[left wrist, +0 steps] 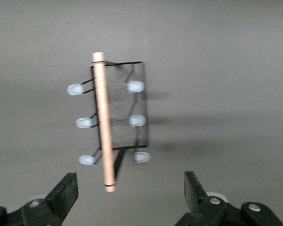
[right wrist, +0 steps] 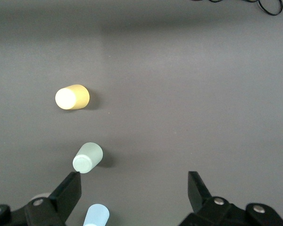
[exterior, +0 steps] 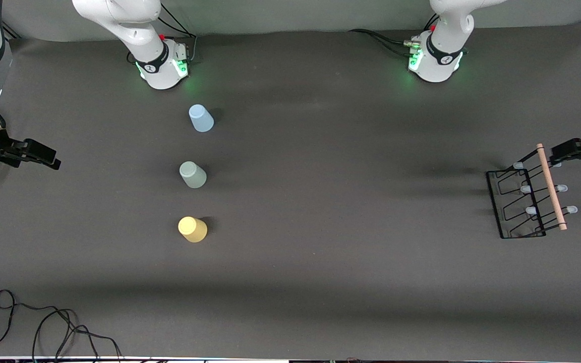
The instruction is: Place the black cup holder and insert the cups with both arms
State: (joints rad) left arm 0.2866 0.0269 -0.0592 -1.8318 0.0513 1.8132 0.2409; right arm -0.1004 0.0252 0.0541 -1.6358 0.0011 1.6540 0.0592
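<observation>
The black cup holder (exterior: 551, 186) stands on the mat at the left arm's end of the table, its wooden handle on top and pale blue-grey prongs at both sides. My left gripper (exterior: 565, 150) is open and empty, up beside the handle's end that lies nearest the robot bases. In the left wrist view the holder (left wrist: 103, 122) lies just ahead of the open gripper (left wrist: 130, 192). A light blue cup (exterior: 201, 118), a pale green cup (exterior: 192, 174) and a yellow cup (exterior: 192, 229) stand in a row. My right gripper (exterior: 43, 155) is open and empty, over the mat at the right arm's end.
The right wrist view shows the yellow cup (right wrist: 71, 97), the green cup (right wrist: 87, 157) and the blue cup (right wrist: 96, 215) ahead of the open gripper (right wrist: 134, 192). Black cables (exterior: 43, 322) lie at the mat's near edge, at the right arm's end. The arm bases (exterior: 164, 63) stand along the back.
</observation>
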